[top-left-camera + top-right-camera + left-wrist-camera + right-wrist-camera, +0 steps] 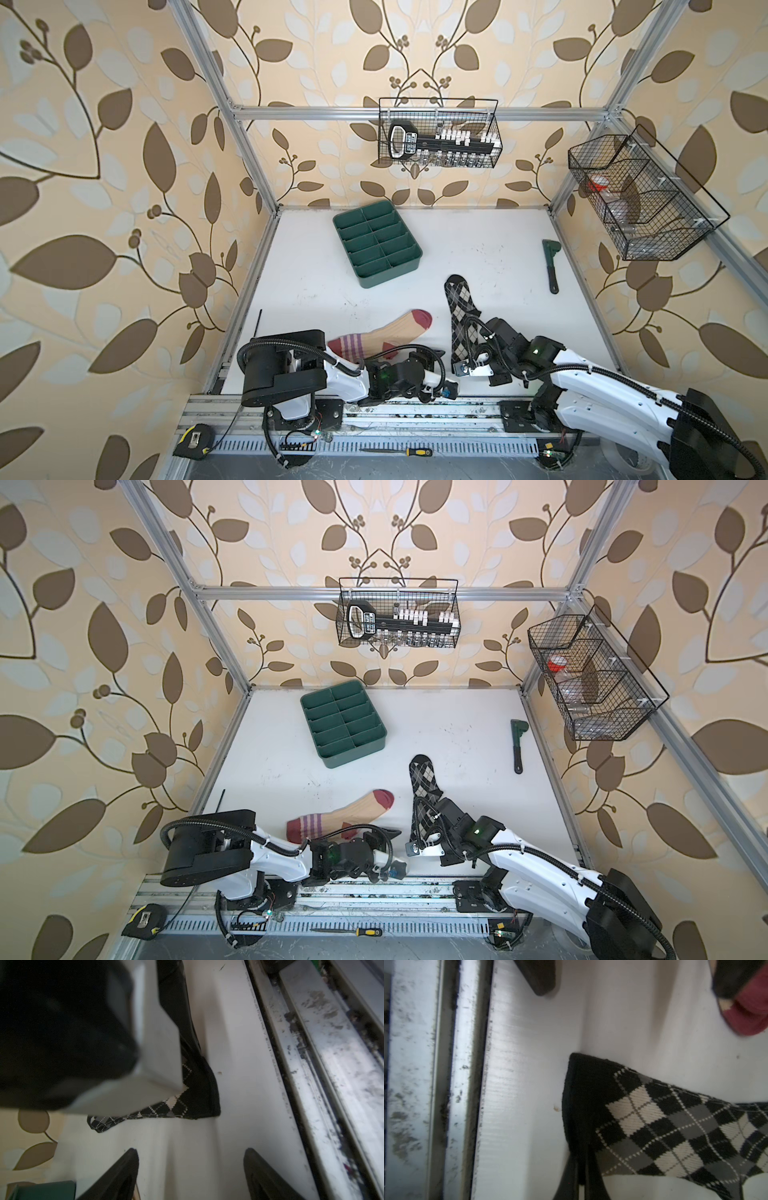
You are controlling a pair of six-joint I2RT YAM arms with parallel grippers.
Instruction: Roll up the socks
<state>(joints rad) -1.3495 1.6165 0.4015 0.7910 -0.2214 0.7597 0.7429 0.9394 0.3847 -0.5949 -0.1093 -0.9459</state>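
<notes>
- both socks lie flat and unrolled on the white table (498, 257), so we judge the task barely begun.
- the black argyle sock (461, 307) runs from mid-table toward the front edge, with its toe far from the arms and its cuff at the right gripper (581, 1167).
- that gripper's jaws are closed together, pinching a corner of the black cuff, which looks slightly raised there.
- the left gripper (190, 1153) hovers near the front edge beside the same cuff, jaws apart with nothing between them.
- the beige sock (386, 336) lies apart, left of the argyle one in both top views, and nothing grips it.
- we see no first turn on either sock, so all the rolling is left.
</notes>
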